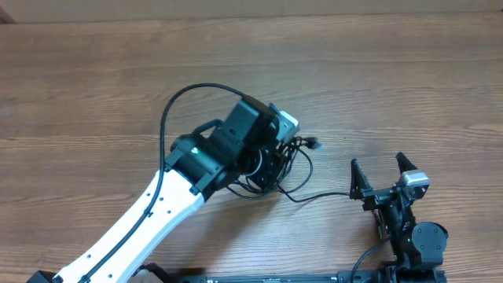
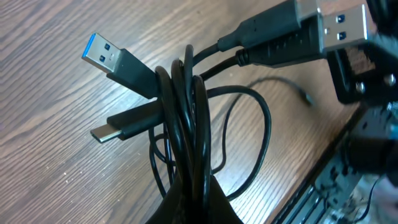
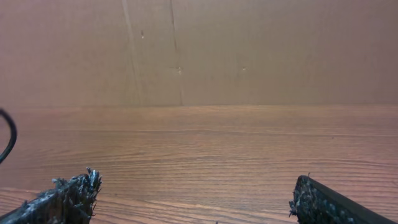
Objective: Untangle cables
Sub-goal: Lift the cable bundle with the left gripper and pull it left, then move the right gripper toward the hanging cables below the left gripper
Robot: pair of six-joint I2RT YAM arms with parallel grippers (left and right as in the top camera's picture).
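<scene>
A knotted bundle of thin black cables (image 1: pixel 292 169) is held up above mid-table, partly hidden under my left wrist. In the left wrist view the bundle (image 2: pixel 186 130) runs straight up from my left gripper (image 2: pixel 199 208), which is shut on it. A blue-tongued USB plug (image 2: pixel 102 55), a flat plug (image 2: pixel 115 127) and two silver plugs (image 2: pixel 339 25) stick out of it. One strand (image 1: pixel 322 194) trails right toward my right gripper (image 1: pixel 380 174), which is open and empty, its fingertips apart in the right wrist view (image 3: pixel 196 199). A cable loop (image 3: pixel 7 140) shows at the left edge there.
The wooden table (image 1: pixel 94 94) stretches all round. My left arm (image 1: pixel 149 220) crosses the lower left, with its own thicker wire (image 1: pixel 177 102) arching over it. The right arm's wrist and gripper are at the lower right. A brown wall (image 3: pixel 199 50) stands behind the table.
</scene>
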